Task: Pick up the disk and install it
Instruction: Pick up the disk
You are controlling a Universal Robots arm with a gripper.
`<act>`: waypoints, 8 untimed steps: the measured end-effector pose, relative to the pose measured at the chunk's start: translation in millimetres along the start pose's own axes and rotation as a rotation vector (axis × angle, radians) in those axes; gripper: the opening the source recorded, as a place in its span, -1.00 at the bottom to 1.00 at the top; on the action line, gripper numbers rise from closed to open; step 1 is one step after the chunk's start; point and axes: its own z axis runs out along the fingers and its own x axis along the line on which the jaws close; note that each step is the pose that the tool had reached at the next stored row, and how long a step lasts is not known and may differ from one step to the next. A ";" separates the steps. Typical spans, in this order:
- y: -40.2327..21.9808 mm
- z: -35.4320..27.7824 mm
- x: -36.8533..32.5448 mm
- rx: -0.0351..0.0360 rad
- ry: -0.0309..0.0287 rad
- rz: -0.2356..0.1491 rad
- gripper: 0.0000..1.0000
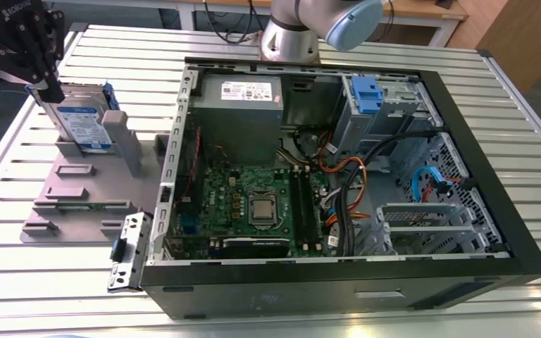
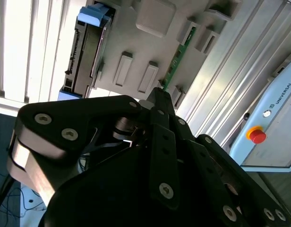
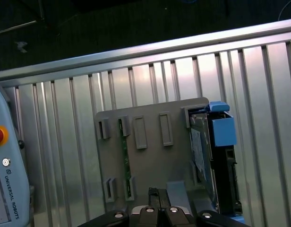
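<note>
The disk (image 1: 84,121) stands on edge in a slot of the grey holder plate (image 1: 73,184) at the exterior view's left, beside the open computer case (image 1: 346,176). It is silver-grey with a white-and-blue label and blue rails. Both wrist views show it from above, the disk (image 3: 217,161) and the disk (image 2: 86,52) sitting at one side of the plate. My black gripper (image 1: 51,89) hovers just over the disk's upper far corner, apart from it. In both wrist views the gripper (image 3: 160,193) (image 2: 160,94) looks shut, its fingertips together with nothing between them.
A green memory stick (image 3: 123,142) sits in another slot of the plate. Inside the case are a blue drive bay clip (image 1: 365,95), cables and the motherboard (image 1: 256,204). A metal bracket (image 1: 127,252) leans at the case's near corner. A pendant with a red button (image 2: 256,135) lies nearby.
</note>
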 end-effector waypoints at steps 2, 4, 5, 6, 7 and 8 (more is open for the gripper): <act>0.0 0.0 0.0 0.0002 0.0004 -0.001 -0.79; 0.0 0.0 0.0 0.0003 0.0010 -0.002 -0.79; 0.0 0.0 0.0 0.0005 0.0017 -0.003 -0.79; 0.0 0.0 0.0 0.0008 0.0023 -0.004 -0.79; 0.0 0.0 0.0 0.0009 0.0026 -0.004 -0.79; 0.0 0.0 0.0 0.0009 0.0029 -0.005 -0.79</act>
